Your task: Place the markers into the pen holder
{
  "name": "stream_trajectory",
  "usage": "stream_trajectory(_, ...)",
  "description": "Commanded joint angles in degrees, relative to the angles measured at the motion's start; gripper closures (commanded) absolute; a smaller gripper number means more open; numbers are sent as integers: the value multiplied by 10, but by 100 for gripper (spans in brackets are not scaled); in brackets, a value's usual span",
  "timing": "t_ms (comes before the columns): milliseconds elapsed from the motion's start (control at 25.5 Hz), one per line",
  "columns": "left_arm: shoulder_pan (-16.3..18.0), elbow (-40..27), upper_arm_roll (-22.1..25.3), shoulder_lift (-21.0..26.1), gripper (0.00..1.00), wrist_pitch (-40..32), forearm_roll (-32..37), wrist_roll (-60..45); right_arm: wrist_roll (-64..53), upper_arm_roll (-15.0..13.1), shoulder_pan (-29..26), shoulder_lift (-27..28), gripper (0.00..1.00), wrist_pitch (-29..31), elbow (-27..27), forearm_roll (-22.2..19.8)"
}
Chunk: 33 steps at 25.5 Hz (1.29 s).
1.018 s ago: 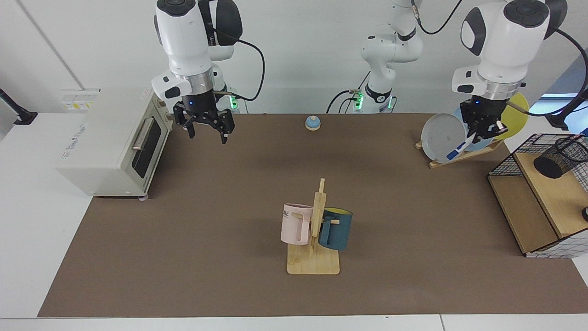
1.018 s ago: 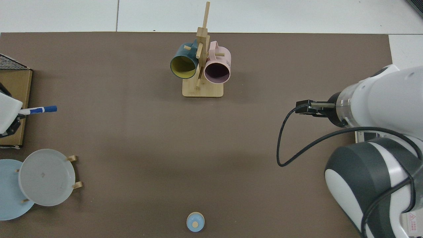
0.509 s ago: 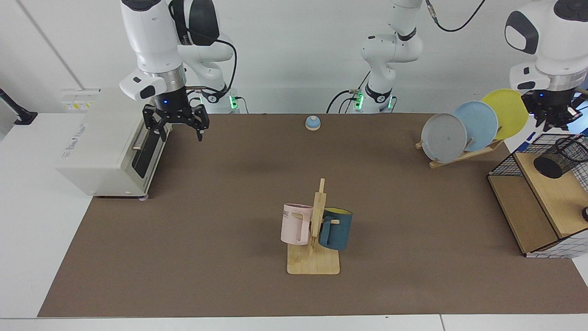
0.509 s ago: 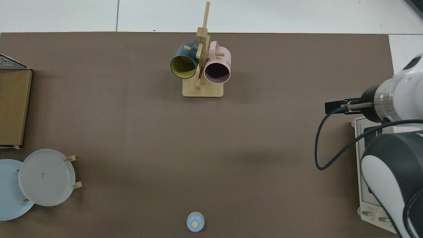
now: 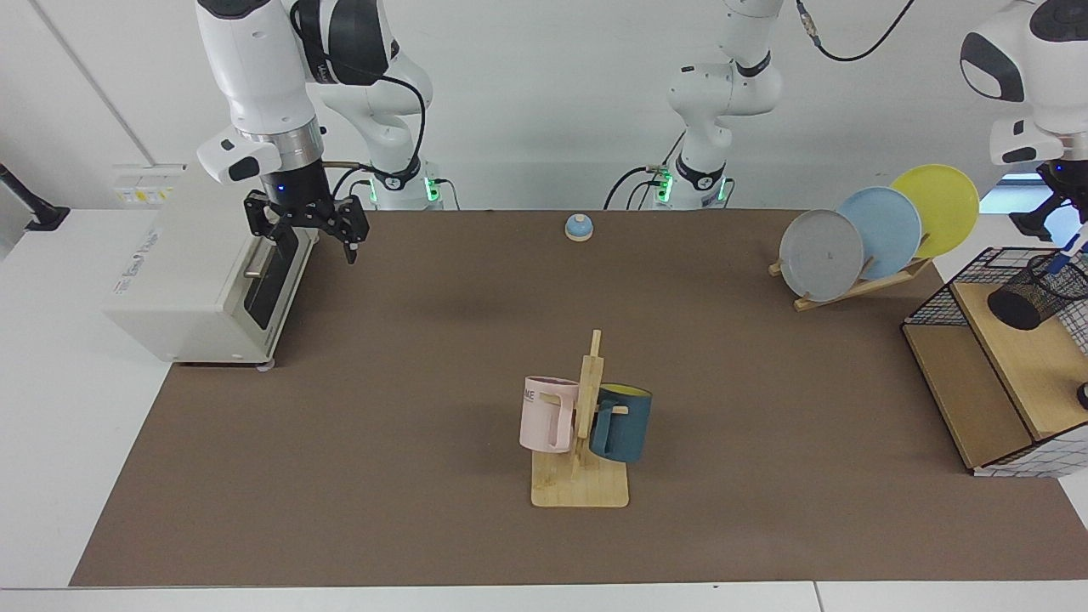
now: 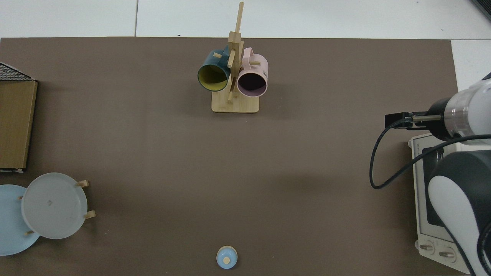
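**Marker poised over the holder's mouth**

Facing view: the left gripper (image 5: 1073, 223) sits at the frame's edge, mostly cut off, so its grip cannot be told. The marker (image 5: 1062, 257) slants down beneath it, blue tip right at the rim of the pen holder (image 5: 1035, 291) on the basket shelf (image 5: 1020, 357). The right gripper (image 5: 306, 225) waits, fingers spread, by the toaster oven (image 5: 200, 263).

Top view: marker, holder and left gripper are out of sight; only the right arm (image 6: 460, 115) shows.
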Motion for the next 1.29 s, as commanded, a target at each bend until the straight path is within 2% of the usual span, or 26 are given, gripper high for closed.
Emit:
stream_trajectory(0, 4, 20, 10, 25, 100, 20, 11, 38, 12, 6, -11, -7, 0, -3, -5, 8)
stream_trajectory(196, 10, 40, 23, 74, 100, 10, 42, 43, 12, 2, -42, -6, 0, -1, -5, 11)
stream_trajectory(509, 11, 41, 27, 83, 100, -13, 64, 51, 12, 4, -38, 1, 0, 18, -3, 11)
stream_trajectory(627, 11, 45, 28, 102, 100, -43, 73, 52, 12, 4, -41, -3, 0, 21, -5, 11)
stream_trajectory(861, 6, 45, 26, 109, 100, -82, 76, 49, 19, 4, -43, -1, 0, 25, -4, 12)
stream_trajectory(901, 6, 45, 26, 109, 90, -82, 76, 49, 19, 3, -40, 0, 0, 25, -4, 12)
stream_trajectory(940, 6, 45, 26, 110, 69, -82, 76, 49, 19, 2, -37, 1, 0, 25, -4, 12)
stream_trajectory(979, 7, 46, 26, 112, 21, -82, 74, 49, 20, 2, -36, 1, 0, 25, -4, 12)
stream_trajectory(1018, 7, 46, 26, 113, 0, -83, 73, 49, 20, 2, -36, 1, 0, 25, -5, 12)
stream_trajectory(1253, 2, 50, 22, 114, 0, -124, 74, 10, 20, -4, -27, 2, 0, 25, -5, 12)
